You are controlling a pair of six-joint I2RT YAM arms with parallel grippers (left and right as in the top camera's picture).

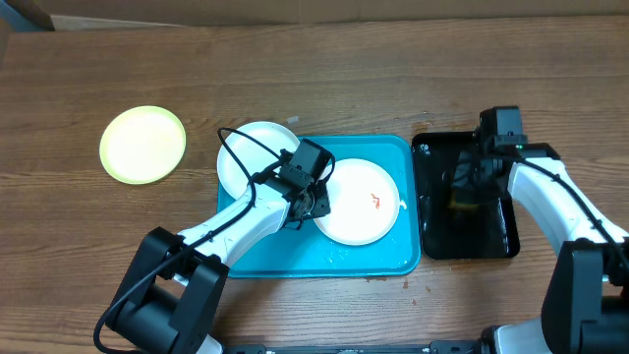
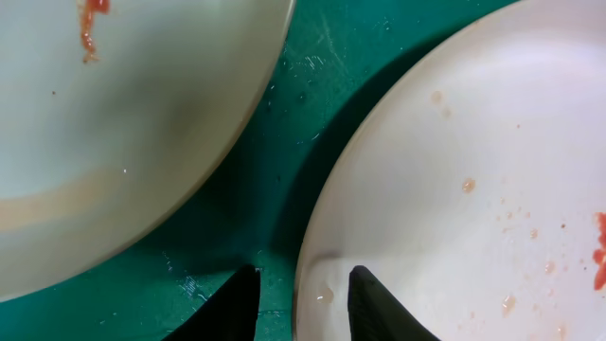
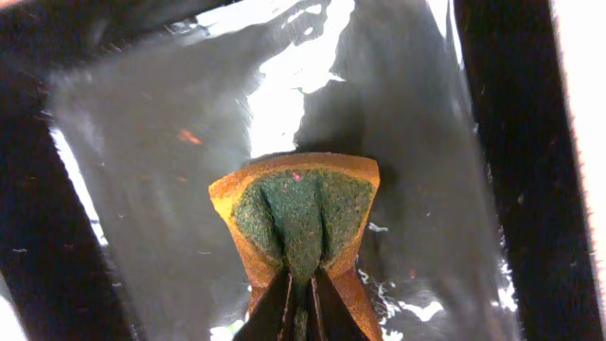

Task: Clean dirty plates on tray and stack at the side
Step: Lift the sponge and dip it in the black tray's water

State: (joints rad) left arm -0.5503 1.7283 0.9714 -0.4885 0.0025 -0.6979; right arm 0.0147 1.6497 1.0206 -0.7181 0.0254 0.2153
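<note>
Left end effector (image 2: 301, 305), jaws narrowly apart, straddles the left rim of the centre-frame white plate (image 1: 362, 208) on the tray (image 1: 373, 258); right end effector (image 3: 301, 301), frame right, pinches a sponge (image 3: 301, 213).

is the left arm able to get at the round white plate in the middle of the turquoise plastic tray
Probably yes: the left arm's fingers straddle the rim of the round white plate, nothing else between them.

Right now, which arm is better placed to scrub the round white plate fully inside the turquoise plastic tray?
Right, probably: the right end effector grips the orange-and-green sponge. The left end effector is open astride the rim of that white plate.
</note>
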